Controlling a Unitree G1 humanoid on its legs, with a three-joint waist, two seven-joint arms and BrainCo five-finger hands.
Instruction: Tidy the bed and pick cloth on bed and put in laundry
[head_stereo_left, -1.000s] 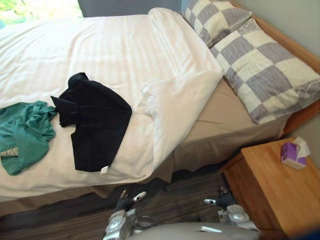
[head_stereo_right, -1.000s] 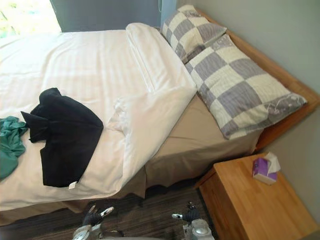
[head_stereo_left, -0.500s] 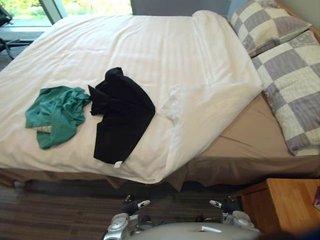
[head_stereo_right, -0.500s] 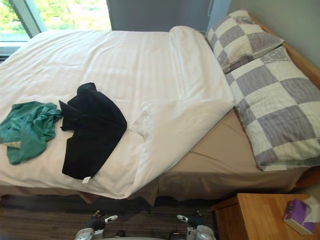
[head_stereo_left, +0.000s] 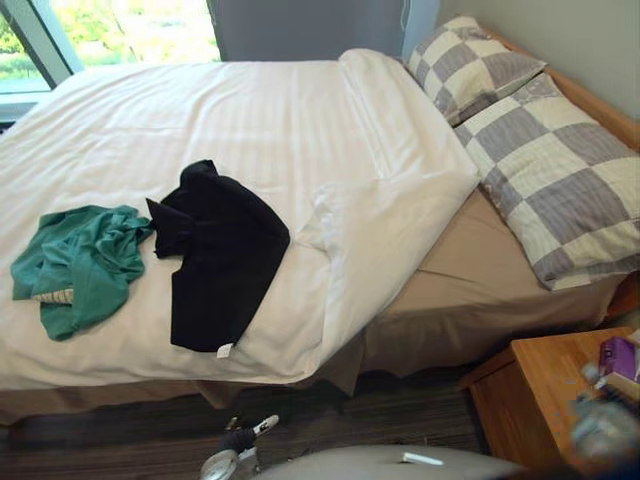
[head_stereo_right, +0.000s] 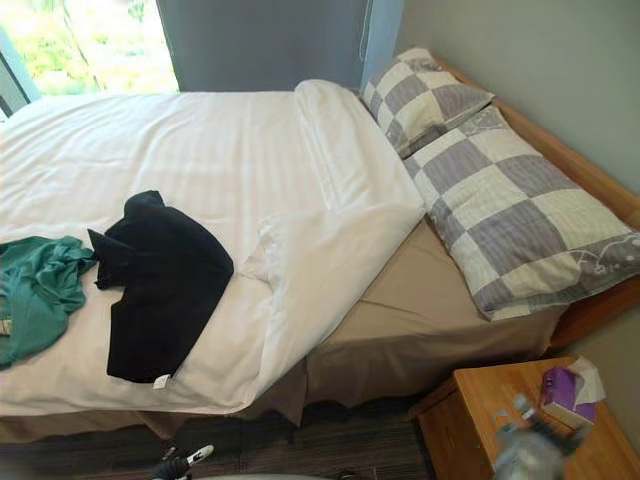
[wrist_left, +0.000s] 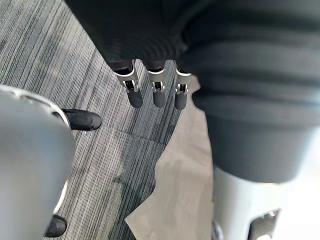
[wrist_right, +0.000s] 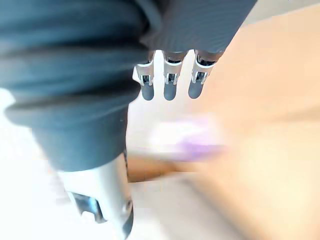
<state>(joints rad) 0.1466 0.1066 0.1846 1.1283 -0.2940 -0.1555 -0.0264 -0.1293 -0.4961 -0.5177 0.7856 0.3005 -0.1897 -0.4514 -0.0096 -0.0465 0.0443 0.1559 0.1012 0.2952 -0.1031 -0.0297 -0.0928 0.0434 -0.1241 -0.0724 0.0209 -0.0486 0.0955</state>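
A black cloth (head_stereo_left: 225, 255) lies crumpled on the white duvet (head_stereo_left: 250, 110) near the bed's front edge. A green cloth (head_stereo_left: 75, 260) sits just to its left. The duvet's near right corner is folded back, baring the tan sheet (head_stereo_left: 470, 270). My left hand (head_stereo_left: 235, 450) hangs low over the carpet in front of the bed, its fingers (wrist_left: 158, 92) straight and holding nothing. Over the wooden nightstand (head_stereo_right: 470, 420) my right hand (head_stereo_right: 525, 450) shows as a blur, its fingers (wrist_right: 170, 85) straight and empty.
Two checkered pillows (head_stereo_left: 560, 170) lie at the head of the bed against the wooden headboard (head_stereo_right: 560, 150). A purple tissue box (head_stereo_right: 565, 385) stands on the nightstand close to my right hand. Striped carpet (wrist_left: 75, 65) runs along the bed's tan skirt (head_stereo_left: 420, 345).
The camera has swung, so the whole scene shifted. My right hand has moved from low in front of me out to the right over the nightstand. The cloths lie as before.
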